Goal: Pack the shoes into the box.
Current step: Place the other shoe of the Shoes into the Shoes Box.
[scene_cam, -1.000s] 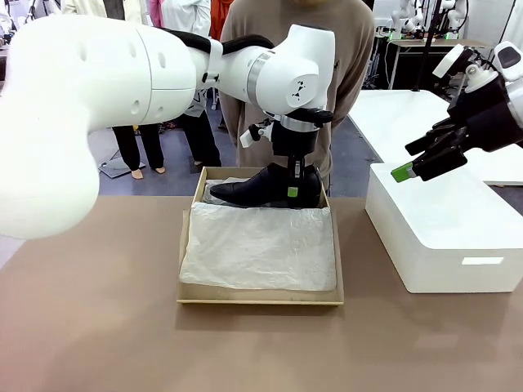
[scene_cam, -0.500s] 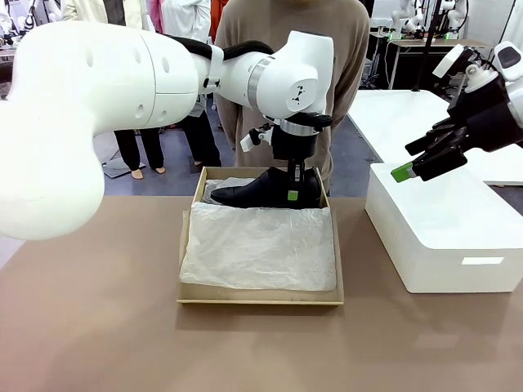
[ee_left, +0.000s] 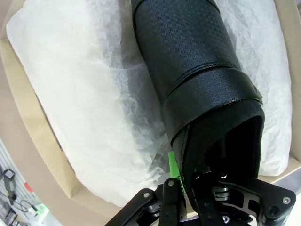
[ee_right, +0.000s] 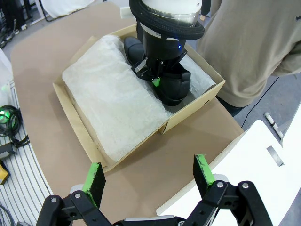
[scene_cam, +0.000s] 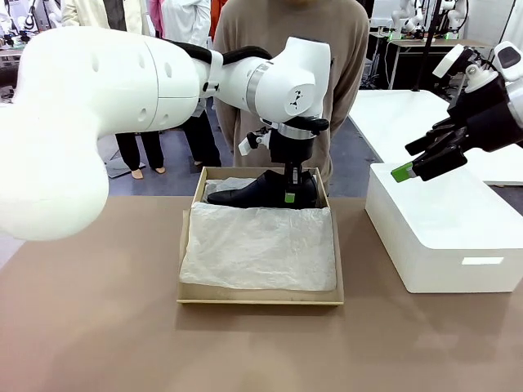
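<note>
the left pincer [scene_cam: 291, 194] reaches straight down and is pinched narrow on the back rim of 1 black shoe [scene_cam: 249, 193], at its heel end. from this pincer the shoe's long axis runs level toward the robot's left, along the far wall of the box [scene_cam: 260, 299], with its pointed toe away from the pincer and its sole downward. whether the sole touches the lining cannot be told. white tissue paper [scene_cam: 257, 245] fills the box on the near side of this pincer. a person [scene_cam: 286, 49] stands just beyond it. the right pincer [scene_cam: 406, 170] is spread wide and holds nothing. it hangs well apart to the right, above a white block [scene_cam: 441, 237] on the surface [scene_cam: 98, 327].
</note>
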Robot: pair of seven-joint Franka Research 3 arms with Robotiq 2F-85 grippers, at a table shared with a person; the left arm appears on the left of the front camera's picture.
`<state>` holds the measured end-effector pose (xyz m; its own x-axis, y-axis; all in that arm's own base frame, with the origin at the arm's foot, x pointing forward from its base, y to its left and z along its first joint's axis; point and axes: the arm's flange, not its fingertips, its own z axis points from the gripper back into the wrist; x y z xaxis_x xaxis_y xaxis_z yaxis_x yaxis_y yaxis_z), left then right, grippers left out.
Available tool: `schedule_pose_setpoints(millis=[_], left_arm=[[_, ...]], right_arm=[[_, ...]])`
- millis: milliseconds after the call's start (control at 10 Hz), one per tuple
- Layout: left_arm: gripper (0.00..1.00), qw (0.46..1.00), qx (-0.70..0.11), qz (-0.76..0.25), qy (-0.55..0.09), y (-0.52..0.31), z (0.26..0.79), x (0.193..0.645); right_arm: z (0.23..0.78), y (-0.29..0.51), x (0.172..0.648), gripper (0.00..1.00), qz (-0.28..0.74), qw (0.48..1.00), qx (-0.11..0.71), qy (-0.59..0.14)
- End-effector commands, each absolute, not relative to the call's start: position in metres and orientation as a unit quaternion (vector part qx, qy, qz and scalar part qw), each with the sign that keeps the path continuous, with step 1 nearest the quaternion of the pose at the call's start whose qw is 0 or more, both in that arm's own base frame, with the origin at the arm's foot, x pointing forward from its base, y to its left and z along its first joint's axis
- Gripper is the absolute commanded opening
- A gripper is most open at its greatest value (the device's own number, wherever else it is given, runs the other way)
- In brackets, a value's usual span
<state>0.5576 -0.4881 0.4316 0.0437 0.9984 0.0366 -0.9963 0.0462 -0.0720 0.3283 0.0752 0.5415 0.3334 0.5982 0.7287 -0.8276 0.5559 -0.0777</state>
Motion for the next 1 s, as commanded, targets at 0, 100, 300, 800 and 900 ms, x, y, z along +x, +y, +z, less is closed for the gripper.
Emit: schedule_pose_setpoints(millis=[0,100,300,800,900], left_arm=[[0.09,0.701,-0.015,0.712,-0.030,-0.493,0.440,0.563],[0.28,0.700,-0.015,0.713,-0.030,-0.492,0.440,0.564],[0.67,0.691,-0.014,0.722,-0.036,-0.489,0.448,0.562],[1.00,0.663,-0.032,0.746,-0.055,-0.468,0.504,0.560],[1.00,0.657,-0.031,0.753,-0.034,-0.457,0.505,0.563]], right_arm=[[0.541,0.075,0.329,1.00,0.445,0.799,0.162,-0.371],[0.541,0.075,0.329,1.00,0.445,0.799,0.162,-0.371],[0.541,0.075,0.329,1.00,0.445,0.799,0.162,-0.371],[0.541,0.075,0.329,1.00,0.445,0.799,0.162,-0.371],[0.541,0.075,0.329,1.00,0.445,0.799,0.162,-0.371]])
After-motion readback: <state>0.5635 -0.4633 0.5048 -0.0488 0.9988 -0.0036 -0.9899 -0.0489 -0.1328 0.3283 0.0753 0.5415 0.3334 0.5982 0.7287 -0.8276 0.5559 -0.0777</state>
